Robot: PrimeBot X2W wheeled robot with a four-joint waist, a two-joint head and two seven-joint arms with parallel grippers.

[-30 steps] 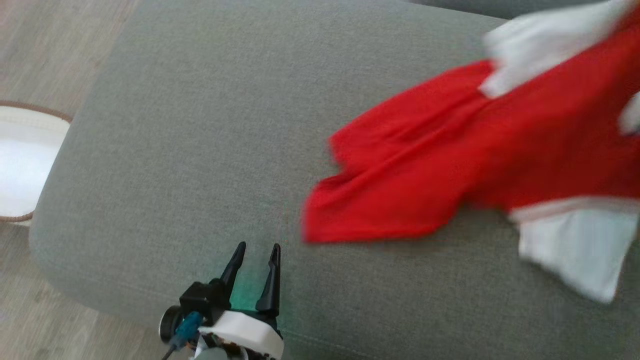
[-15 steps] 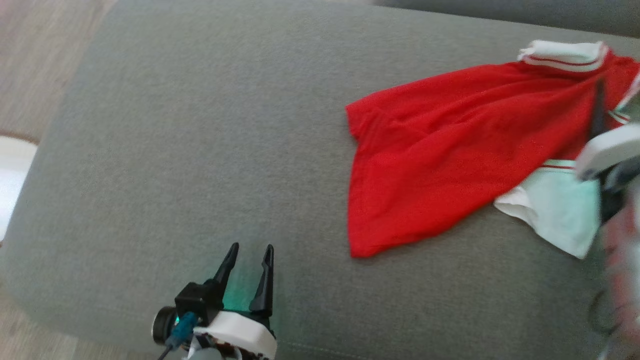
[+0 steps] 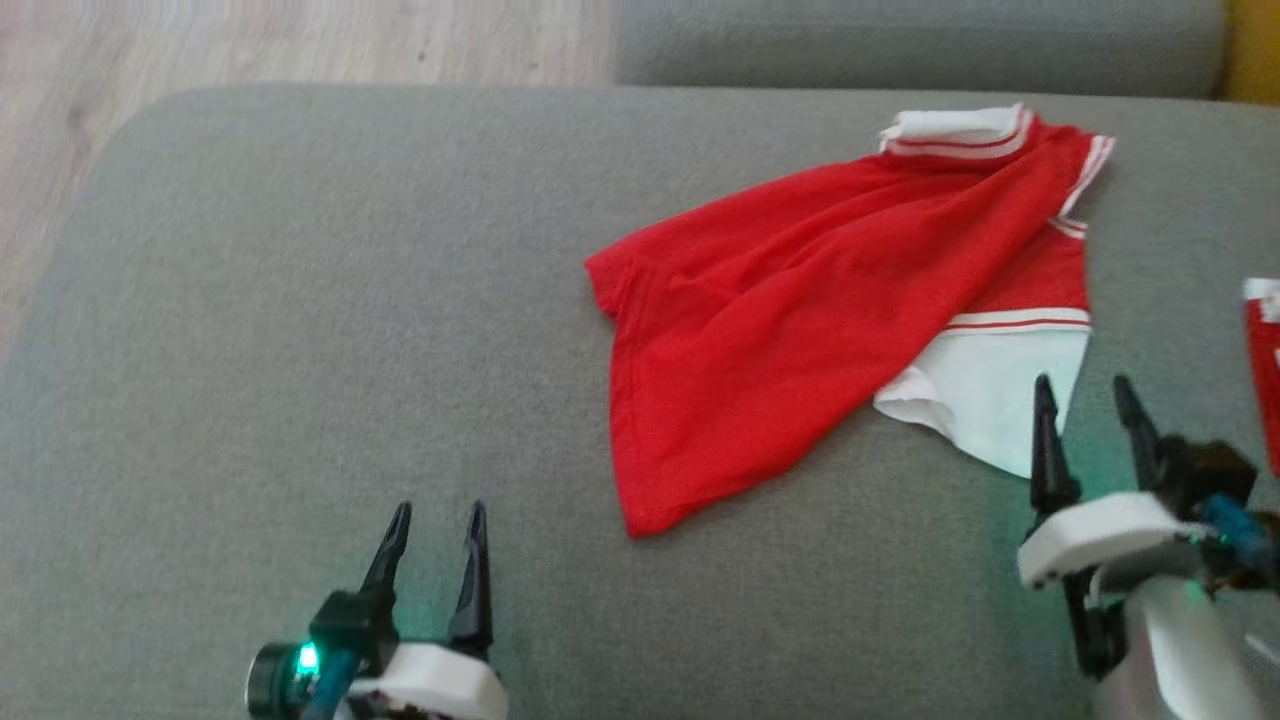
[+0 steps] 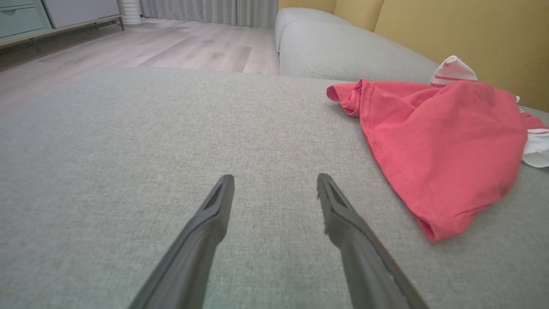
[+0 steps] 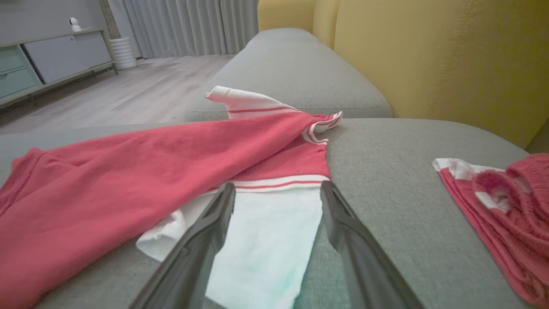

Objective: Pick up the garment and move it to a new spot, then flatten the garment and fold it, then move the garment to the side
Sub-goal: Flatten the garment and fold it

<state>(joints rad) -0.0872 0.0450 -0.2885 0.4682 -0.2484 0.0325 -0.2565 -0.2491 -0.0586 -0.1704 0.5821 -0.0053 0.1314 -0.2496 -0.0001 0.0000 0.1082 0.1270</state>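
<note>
Red-and-white garment (image 3: 800, 320) lies rumpled and partly doubled over on the grey cushion (image 3: 300, 350). Right gripper (image 3: 1082, 381), jaws apart and empty, sits at its white panel; left gripper (image 3: 438, 507), also apart, stands well clear. Likely fault: pinching both layers drags the fold along instead of flattening; the neighbouring red cloth (image 3: 1265, 370) may snag

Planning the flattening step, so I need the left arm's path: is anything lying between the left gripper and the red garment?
Nothing visible does. Bare grey cushion is all that lies between the open left gripper and the garment, whose nearest red corner points toward it.
</note>
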